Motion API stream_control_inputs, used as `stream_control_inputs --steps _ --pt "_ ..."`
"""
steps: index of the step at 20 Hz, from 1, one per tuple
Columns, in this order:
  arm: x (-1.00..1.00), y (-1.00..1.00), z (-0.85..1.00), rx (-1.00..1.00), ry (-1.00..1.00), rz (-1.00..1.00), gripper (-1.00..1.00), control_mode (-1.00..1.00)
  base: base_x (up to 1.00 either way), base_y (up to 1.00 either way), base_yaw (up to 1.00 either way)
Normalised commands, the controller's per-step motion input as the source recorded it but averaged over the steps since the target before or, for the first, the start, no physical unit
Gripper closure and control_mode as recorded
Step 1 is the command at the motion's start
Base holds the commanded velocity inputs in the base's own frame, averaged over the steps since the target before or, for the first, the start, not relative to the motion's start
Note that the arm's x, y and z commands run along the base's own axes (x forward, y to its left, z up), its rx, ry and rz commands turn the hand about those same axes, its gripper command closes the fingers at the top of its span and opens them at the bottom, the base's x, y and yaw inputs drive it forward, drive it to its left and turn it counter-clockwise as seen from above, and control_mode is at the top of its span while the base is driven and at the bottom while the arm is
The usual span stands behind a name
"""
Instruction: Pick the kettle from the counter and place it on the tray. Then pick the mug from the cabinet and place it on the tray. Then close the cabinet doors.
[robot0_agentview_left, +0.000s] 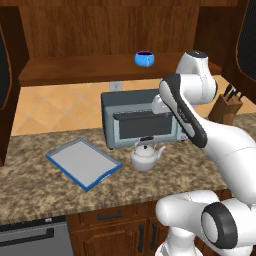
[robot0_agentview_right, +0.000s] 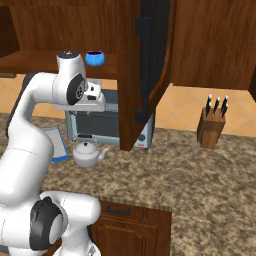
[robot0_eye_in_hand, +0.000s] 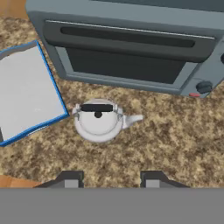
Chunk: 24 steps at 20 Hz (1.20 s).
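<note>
The white-grey kettle stands upright on the speckled counter, its spout pointing right in the hand view. My gripper hangs open above it, nothing between its fingers. Just left of the kettle lies the blue-rimmed grey tray, with nothing on it. The blue mug sits on the shelf of the wooden cabinet. Both cabinet doors stand open, one swung out in front of the right base camera, the other at the far left.
A grey toaster oven stands right behind the kettle. A knife block is at the right on the counter. The open right door reaches out over the counter beside my arm.
</note>
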Motion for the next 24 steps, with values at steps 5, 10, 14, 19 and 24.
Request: stream_control_inputs --steps 5,10,14,19,24 --pt "-0.33 0.01 -0.12 0.00 -0.07 0.00 -1.00 -1.00 0.00 0.00 0.00" --pt "-0.32 0.27 -0.36 0.01 -0.06 -0.24 -1.00 -1.00 0.00 0.00 0.00" --pt "0.13 0.27 -0.35 0.03 0.00 -0.37 -1.00 -1.00 0.00 0.00 0.00" --pt "0.38 0.20 -0.38 0.18 0.01 -0.33 -1.00 -1.00 0.00 0.00 0.00" --pt "0.46 0.09 -0.37 0.24 0.10 -0.30 -1.00 -1.00 0.00 0.00 0.00"
